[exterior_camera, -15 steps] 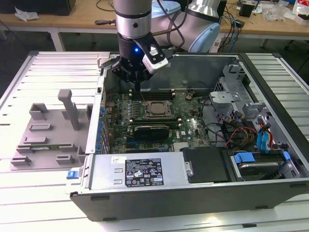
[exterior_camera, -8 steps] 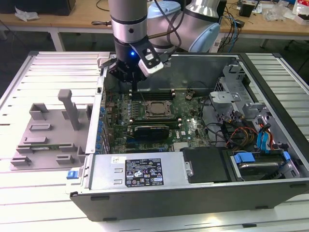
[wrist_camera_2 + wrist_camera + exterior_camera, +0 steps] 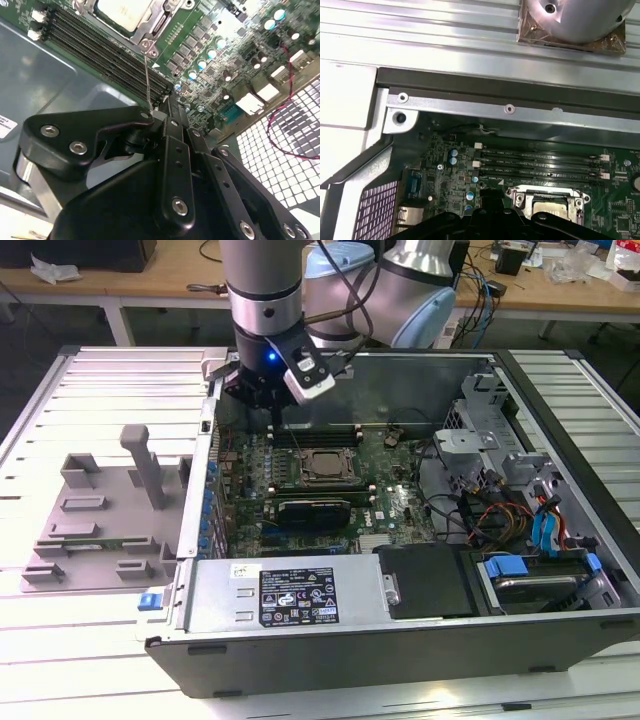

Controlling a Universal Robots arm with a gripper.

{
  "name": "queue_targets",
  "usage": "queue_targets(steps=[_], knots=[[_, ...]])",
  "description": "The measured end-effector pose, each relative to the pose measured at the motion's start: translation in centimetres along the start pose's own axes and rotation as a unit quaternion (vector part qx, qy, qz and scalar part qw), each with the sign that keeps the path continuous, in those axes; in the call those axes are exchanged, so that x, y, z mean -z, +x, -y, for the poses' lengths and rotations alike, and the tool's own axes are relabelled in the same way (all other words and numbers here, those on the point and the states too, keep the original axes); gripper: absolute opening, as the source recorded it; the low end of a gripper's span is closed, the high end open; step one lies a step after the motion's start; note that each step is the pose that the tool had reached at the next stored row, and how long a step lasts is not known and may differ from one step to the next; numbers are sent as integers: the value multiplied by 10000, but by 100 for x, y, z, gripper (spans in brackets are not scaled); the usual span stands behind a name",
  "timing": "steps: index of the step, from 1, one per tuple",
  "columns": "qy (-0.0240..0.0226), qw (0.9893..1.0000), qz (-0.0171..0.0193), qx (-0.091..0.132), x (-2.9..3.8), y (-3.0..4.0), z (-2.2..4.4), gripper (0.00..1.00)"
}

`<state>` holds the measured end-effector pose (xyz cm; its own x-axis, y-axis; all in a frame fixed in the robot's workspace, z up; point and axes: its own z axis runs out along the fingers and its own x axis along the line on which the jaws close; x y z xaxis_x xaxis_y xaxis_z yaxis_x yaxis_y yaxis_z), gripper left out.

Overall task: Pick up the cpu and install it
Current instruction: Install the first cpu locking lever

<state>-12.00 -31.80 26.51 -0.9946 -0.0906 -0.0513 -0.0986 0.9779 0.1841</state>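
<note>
you're hovering the gripper (image 3: pixel 272 405) beside the seated cpu (image 3: pixel 325 465); jaws clenched, empty; not square over the socket.

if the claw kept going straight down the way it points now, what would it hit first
Most likely the memory slots beside the cpu socket: in the second wrist view the claw points at the motherboard there. Depth is unclear, so this is a best guess.
</note>
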Motion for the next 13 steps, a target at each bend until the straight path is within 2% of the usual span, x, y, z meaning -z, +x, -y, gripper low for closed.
queue_targets(steps=[1, 3, 6, 9, 11, 13], knots=[[-61, 10000, 6, -2, -28, 2, 6, 11], [-82, 10000, 7, -3, -72, 4, 14, 11], [-83, 10000, 4, -3, -87, -19, 19, 11], [-82, 10000, -1, -11, -94, -113, 30, 11], [-61, 10000, -4, -36, -103, -231, 42, 11], [-41, 10000, -5, -58, -109, -312, 51, 11]])
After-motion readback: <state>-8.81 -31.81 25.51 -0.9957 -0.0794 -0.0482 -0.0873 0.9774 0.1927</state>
